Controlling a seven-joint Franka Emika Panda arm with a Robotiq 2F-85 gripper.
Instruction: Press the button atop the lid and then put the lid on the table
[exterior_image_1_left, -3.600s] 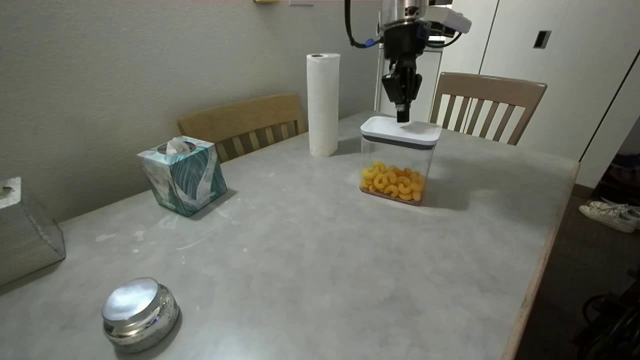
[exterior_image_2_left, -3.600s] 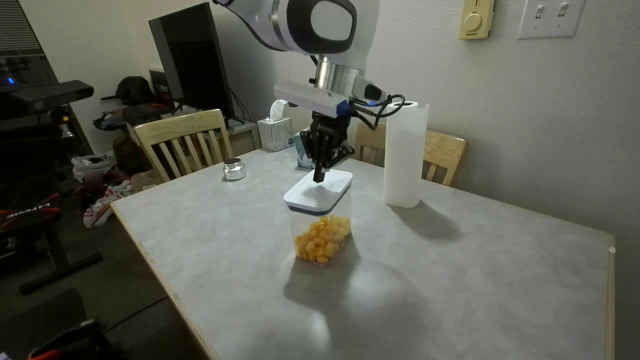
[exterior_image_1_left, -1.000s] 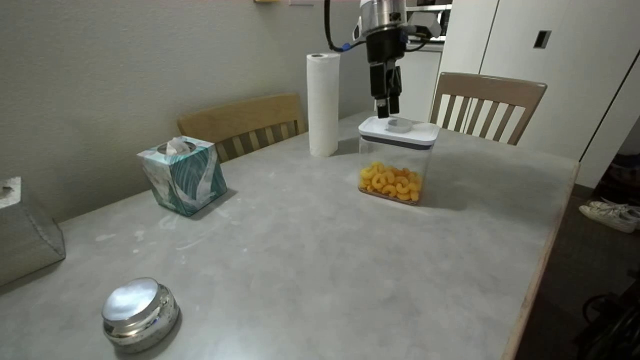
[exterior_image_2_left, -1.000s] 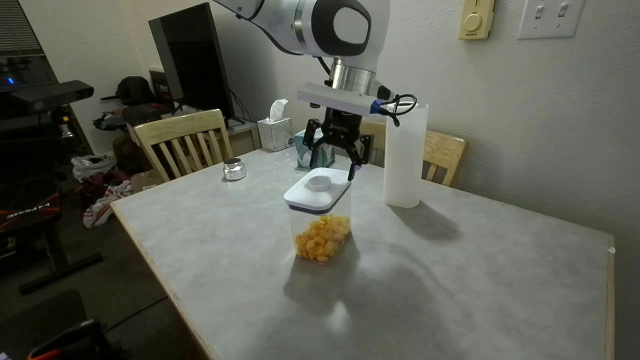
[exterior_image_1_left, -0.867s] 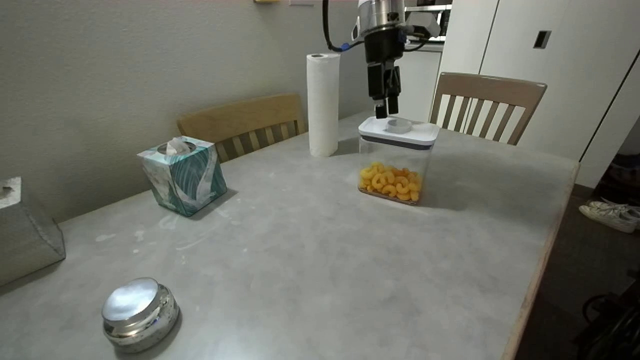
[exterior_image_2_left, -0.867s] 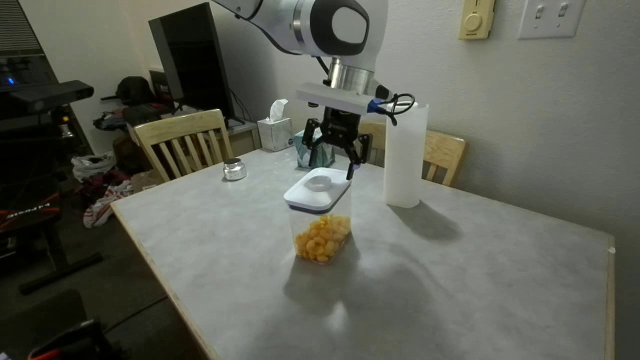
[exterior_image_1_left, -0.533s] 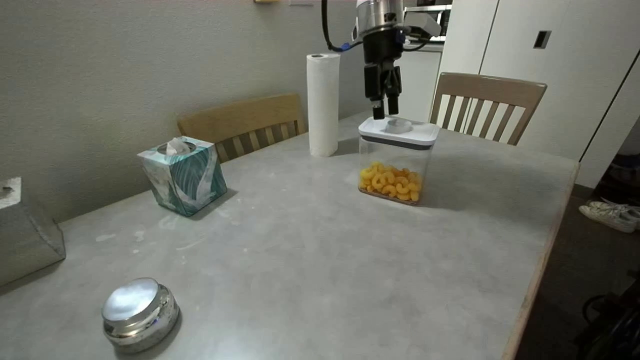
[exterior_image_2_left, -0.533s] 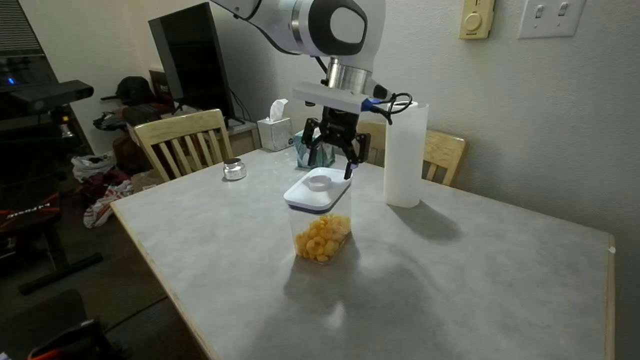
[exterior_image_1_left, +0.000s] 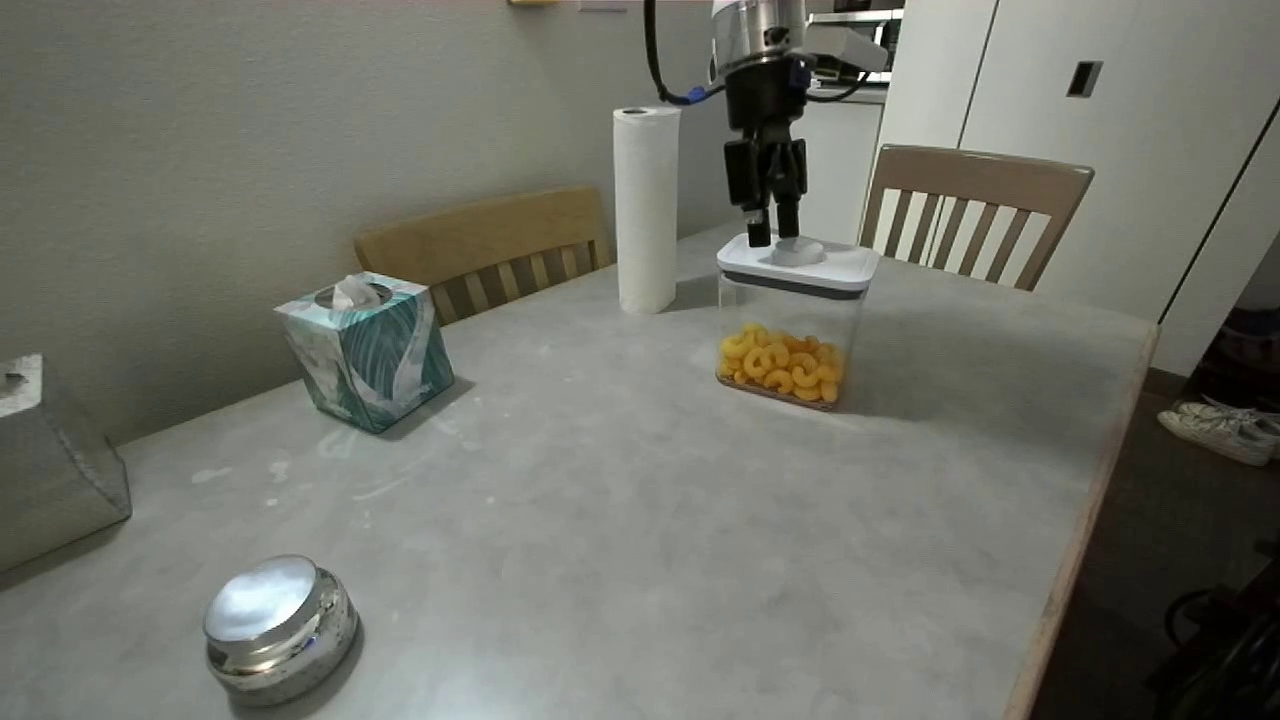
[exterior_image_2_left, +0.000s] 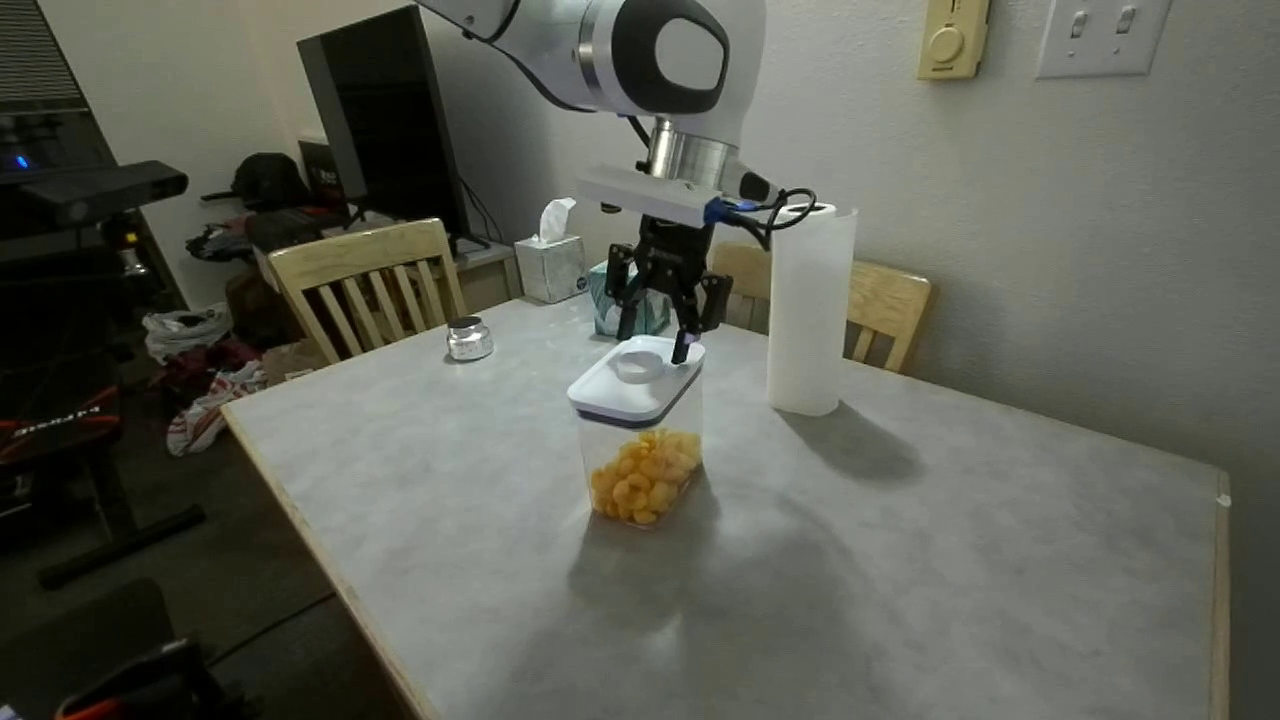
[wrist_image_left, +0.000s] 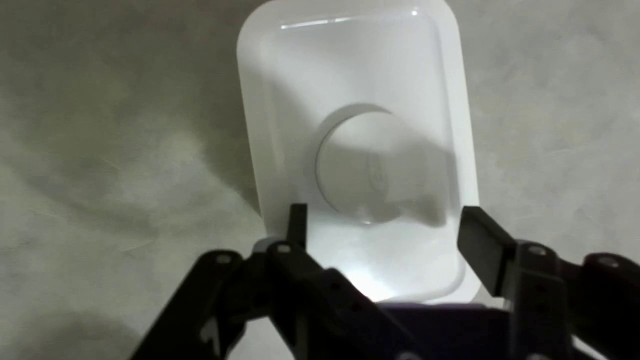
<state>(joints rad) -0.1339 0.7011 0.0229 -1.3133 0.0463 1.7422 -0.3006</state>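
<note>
1. Button (wrist_image_left: 370, 165) stands proud at the centre of the white lid (exterior_image_2_left: 622, 398), suggesting that the press is done; raised like that, it can probably serve as a handle.

2. End effector (exterior_image_2_left: 654, 338) points down over the lid, fingers wide apart with nothing gripped. In the wrist view the button lies just ahead of the fingertips, not squarely between them; whether a tip touches the lid cannot be told.

3. The lid sits flat on the transparent food container (exterior_image_1_left: 790, 306), upright on the worktop (exterior_image_1_left: 600, 520), so the button faces up toward the fingers. Elbow pasta (exterior_image_1_left: 780, 365) in its lower part should add steadying weight.

4. A paper towel roll (exterior_image_1_left: 647, 210) stands between the food container and the worktop's wall-side edge; a teal tissue box (exterior_image_1_left: 370, 350) sits by that same edge. Both look like bystanders to the grasp.

5. The lid is not yet on the worktop. The next move likely calls for shifting to straddle the button, then closing around its rim; a shallow hold could slip.
</note>
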